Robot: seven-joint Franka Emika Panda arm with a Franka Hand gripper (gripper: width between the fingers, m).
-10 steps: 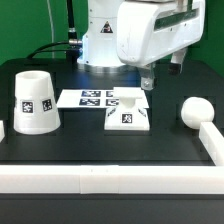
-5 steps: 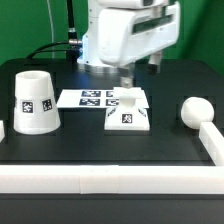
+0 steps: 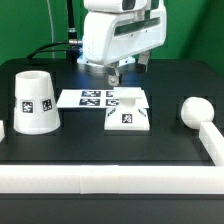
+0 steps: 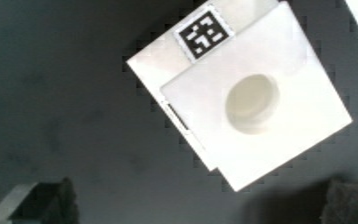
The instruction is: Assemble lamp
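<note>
1. Gripper (image 4: 194, 200), hanging off the arm, is the biggest thing here. It hovers above the counter (image 3: 100, 145), over the back of the base. The fingers (image 4: 30, 200) are spread wide with nothing between them.
2. Shade (image 3: 33, 102): a tapered cup standing on its wide end on the exterior view's left, well apart from the gripper and just beside the marker board (image 3: 85, 98). It is probably light, hollow, rigid plastic. The sloped, smooth wall could slide out of a pinch, so I would grab across the narrower top or over the rim, if the fingers span it.
3. Base (image 3: 128, 112): a low square block in the middle of the counter, its back edge a small gap away from the marker board. The wrist view shows its flat top with a round socket (image 4: 250, 100) in the middle and a tag near one edge. It looks stiff, light and not fragile. Best hold is judged to be across two opposite flat sides, squeezed low. It sits rotated against the finger line in the wrist view, so the wrist likely needs a turn first. A light block may skid if bumped.
4. Bulb (image 3: 194, 111): round-headed, on the exterior view's right near the white rail (image 3: 100, 180). It is likely to roll. The round head is slippery, so hold it across the middle, or by the stem, which isn't visible.
</note>
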